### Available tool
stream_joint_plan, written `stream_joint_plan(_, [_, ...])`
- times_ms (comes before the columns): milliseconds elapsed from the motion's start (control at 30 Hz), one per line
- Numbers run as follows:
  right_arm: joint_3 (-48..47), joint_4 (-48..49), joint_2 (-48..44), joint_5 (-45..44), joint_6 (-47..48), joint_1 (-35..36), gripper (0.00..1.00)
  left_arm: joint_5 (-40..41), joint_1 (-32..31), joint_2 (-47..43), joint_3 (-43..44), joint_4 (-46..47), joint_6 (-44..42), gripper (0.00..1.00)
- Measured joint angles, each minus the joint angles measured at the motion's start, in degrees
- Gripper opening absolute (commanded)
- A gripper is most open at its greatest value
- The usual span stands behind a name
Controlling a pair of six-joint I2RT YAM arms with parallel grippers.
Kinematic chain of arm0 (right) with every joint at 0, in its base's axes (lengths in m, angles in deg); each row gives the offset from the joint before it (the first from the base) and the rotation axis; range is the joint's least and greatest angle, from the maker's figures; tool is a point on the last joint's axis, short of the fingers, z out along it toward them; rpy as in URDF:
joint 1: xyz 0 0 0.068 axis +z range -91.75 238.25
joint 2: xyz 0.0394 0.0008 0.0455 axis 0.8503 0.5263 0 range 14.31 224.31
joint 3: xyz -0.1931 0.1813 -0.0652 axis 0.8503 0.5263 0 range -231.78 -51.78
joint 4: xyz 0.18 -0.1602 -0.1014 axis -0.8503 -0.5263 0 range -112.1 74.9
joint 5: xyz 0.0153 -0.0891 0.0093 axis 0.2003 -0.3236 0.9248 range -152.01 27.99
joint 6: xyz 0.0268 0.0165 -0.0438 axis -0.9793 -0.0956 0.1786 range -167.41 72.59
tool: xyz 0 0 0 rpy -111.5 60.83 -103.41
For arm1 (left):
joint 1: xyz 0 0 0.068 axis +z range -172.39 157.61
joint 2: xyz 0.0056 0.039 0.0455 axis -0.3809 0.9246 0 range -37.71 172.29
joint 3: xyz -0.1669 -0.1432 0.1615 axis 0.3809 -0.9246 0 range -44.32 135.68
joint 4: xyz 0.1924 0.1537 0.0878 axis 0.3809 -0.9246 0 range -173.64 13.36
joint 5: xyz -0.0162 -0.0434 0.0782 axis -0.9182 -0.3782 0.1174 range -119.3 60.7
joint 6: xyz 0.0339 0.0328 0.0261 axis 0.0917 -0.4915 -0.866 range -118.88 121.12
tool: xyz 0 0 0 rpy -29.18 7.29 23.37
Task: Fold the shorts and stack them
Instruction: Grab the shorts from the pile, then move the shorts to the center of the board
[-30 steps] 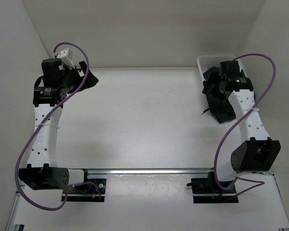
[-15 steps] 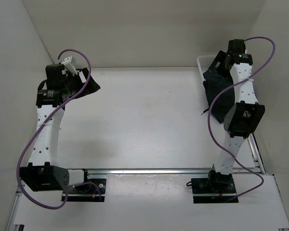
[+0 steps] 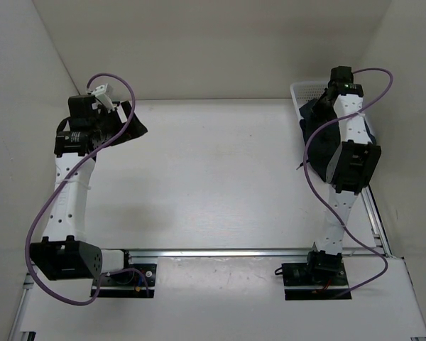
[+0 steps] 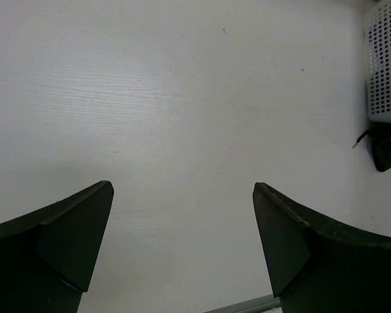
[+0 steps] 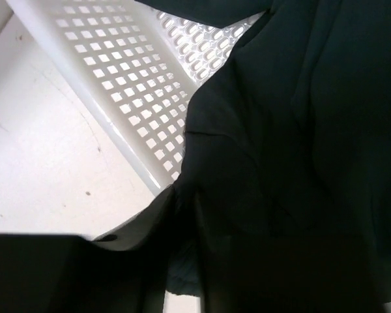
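Black fingers of the left gripper stand wide apart with nothing between them, only the bare white table showing under the gap. That gripper hangs near the far left corner of the table in the top view, well apart from the shorts. At the right gripper, one dark finger is plain at the lower left of the wrist view. The other finger merges with the dark cloth, and these jaws are almost closed, but whether they have hold of anything cannot be told. A fold of cloth lies close against the inner edge of the visible finger. The shorts, very dark navy and soft, fill most of the right wrist view and lie across the perforated wall of a white plastic basket. From above, the basket sits at the far right corner of the table. The shorts run from the basket toward the near side along the table's right edge, just beside the extended right arm and partly hidden by it. In the left wrist view a dark bit of the cloth shows just below the basket, with a thin cord end sticking out leftward. Purple cables loop along both arms.
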Motion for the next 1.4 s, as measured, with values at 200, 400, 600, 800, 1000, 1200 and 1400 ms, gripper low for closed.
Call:
stream_joint_plan(200, [0.11,0.0,-1.79,-0.63,-0.94,0.04,0.01,0.0,0.07,0.74,0.0,-0.2,-0.26,1.0])
stream_joint_plan(400, [-4.85,-1.05,-10.69,0.68,0.35,0.5,0.01,-0.2,0.24,0.79,0.09,-0.48,-0.68,1.0])
stream_joint_plan(600, [-15.02,1.44,-23.52,6.97,5.22,8.61,0.01,-0.2,2.62,0.76,2.75,-2.75,-0.72,1.0])
stream_joint_plan(800, [-15.19,6.27,-32.74,12.85,9.79,29.24,0.01,0.35,7.93,-1.09,5.86,-4.94,1.29,1.0])
stream_joint_plan(1000, [5.6,9.79,-37.62,10.12,11.37,41.16,0.01,2.21,9.79,-5.18,6.08,-6.14,4.94,1.0])
stream_joint_plan(1200, [32.57,9.55,-37.0,7.98,6.6,33.09,0.69,1.75,9.68,-6.29,5.35,-6.73,4.66,1.0])
stream_joint_plan(1400, [42.53,7.82,-40.28,2.86,4.94,22.75,0.83,-2.58,6.71,-6.25,-0.98,-6.1,3.56,1.0])
